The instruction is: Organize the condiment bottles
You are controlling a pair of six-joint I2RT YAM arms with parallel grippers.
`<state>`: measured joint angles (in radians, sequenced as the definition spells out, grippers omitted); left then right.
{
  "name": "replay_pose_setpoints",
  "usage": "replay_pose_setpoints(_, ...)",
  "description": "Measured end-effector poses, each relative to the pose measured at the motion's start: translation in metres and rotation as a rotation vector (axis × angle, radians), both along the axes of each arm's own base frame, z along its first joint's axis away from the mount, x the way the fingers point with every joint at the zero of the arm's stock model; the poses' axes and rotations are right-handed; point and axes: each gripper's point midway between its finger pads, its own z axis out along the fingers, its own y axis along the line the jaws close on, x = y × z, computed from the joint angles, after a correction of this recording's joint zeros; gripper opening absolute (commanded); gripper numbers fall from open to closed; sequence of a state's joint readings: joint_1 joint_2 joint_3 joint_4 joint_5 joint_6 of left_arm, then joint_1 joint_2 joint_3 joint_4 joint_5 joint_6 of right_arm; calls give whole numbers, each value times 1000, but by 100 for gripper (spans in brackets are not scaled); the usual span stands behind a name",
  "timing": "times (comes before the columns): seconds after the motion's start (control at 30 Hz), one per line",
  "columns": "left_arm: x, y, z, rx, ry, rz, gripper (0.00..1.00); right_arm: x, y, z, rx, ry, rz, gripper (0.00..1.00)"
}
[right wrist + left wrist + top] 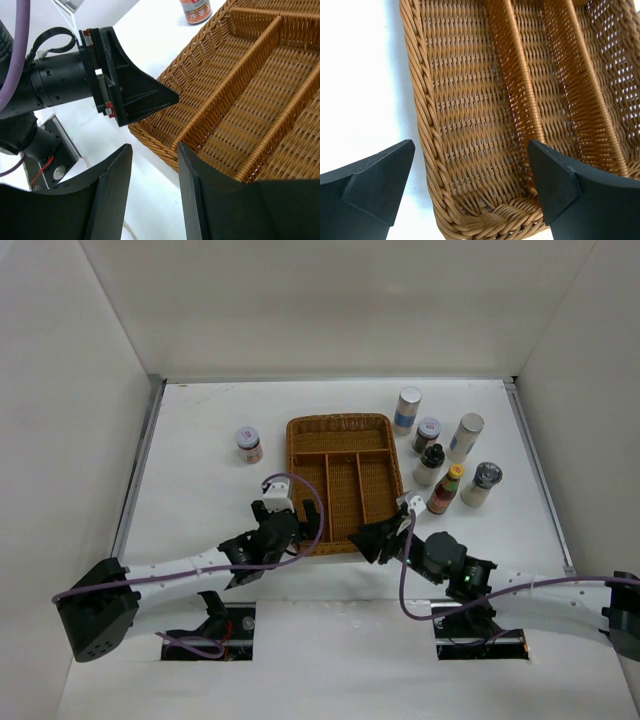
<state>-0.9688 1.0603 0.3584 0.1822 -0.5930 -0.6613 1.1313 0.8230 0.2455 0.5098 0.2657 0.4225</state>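
Observation:
A silver-lidded jar [248,444] stands alone left of the brown wicker tray [340,425]. Right of the tray stand the other condiment bottles: two white blue-labelled shakers [407,410] [465,437], a short jar [427,433], a pale black-capped bottle [430,465], a yellow-capped sauce bottle [445,490] and a grey-topped grinder [481,484]. My left gripper [298,523] [471,145] is wide open, straddling the tray's near left corner [470,220] and holding nothing. At the tray's near edge, my right gripper [368,538] [154,147] is open by a narrow gap.
The tray's compartments [470,100] hold nothing. The left gripper [135,95] shows close in the right wrist view, beside the tray's corner. White walls enclose the table on three sides.

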Motion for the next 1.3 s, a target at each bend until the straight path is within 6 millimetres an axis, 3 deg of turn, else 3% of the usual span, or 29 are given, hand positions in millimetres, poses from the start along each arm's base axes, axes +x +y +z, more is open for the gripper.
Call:
replay_pose_setpoints(0.23,14,8,11,-18,-19,48,100,1,-3,9,28,-14,-10,44)
replay_pose_setpoints(0.3,18,9,18,-21,-34,54,100,1,-3,12,35,-17,-12,35)
replay_pose_setpoints(0.4,21,6,31,-28,-64,49,100,1,-4,12,32,-20,-17,12)
replay_pose_setpoints(0.6,31,1,57,-48,-144,44,100,11,-11,9,6,-3,-78,5)
replay_pose_setpoints(0.67,33,-1,67,-73,-176,38,100,18,-15,14,-20,9,-120,10)
replay_pose_setpoints(0.7,34,-3,73,-92,-195,33,94,23,-17,23,-25,12,-147,14)
replay_pose_setpoints(0.8,33,-6,86,-151,-249,11,47,39,-27,64,-10,-3,-256,30)
replay_pose_setpoints(0.83,32,-7,88,-166,-264,1,36,45,-32,80,2,-13,-296,35)
replay_pose_setpoints(0.93,29,-10,90,-186,-293,-32,24,63,-60,120,44,-47,-436,49)
replay_pose_setpoints(1.0,27,-12,90,-197,-302,-50,23,74,-84,131,43,-57,-533,55)
replay_pose_setpoints(1.07,27,-15,93,-213,-315,-61,26,84,-107,127,12,-53,-620,60)
replay_pose_setpoints(1.13,29,-19,95,-227,-328,-67,37,90,-125,118,-34,-37,-689,69)
replay_pose_setpoints(1.23,33,-24,88,-226,-324,-73,62,92,-144,99,-103,6,-754,87)
replay_pose_setpoints(1.3,32,-30,83,-231,-316,-85,73,90,-155,89,-136,32,-791,92)
